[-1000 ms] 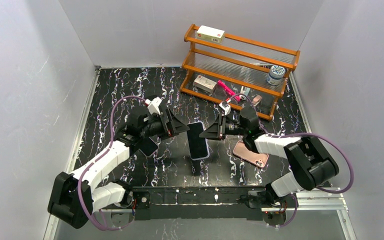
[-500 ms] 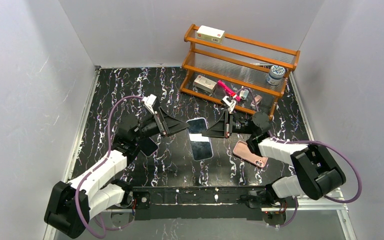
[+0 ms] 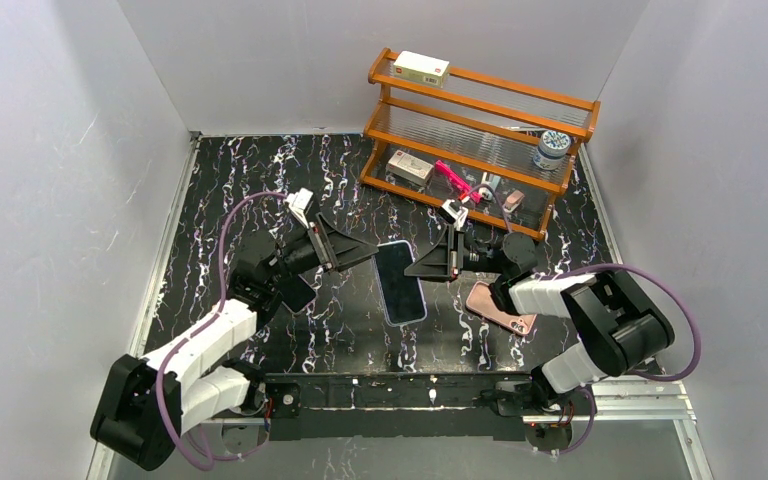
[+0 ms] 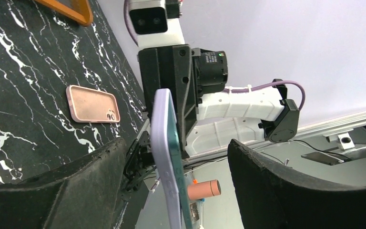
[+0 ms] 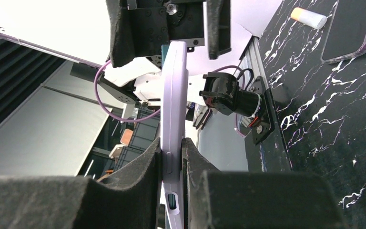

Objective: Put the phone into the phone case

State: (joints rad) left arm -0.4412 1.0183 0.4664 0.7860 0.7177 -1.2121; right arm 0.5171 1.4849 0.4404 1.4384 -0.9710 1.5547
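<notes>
Plainly, the right pincer (image 5: 172,149) is pinching the phone (image 3: 400,282) by one long edge, with its foam pads (image 5: 143,167) pressed on both faces (the lavender rim stands between them in the right wrist view). It holds the phone off the black marbled table (image 3: 210,200), tilted, with the dark screen facing up. Opposite, the left pincer (image 3: 360,252) is spread – one finger on each side of the phone's other edge, a clear gap at both, touching nothing. The pink phone case (image 3: 500,305) lies flat on the table just in front and to the right of the right pincer, beside that arm's wrist and apart from the phone. A wooden rack (image 3: 480,110) stands farther back beyond that pincer.
</notes>
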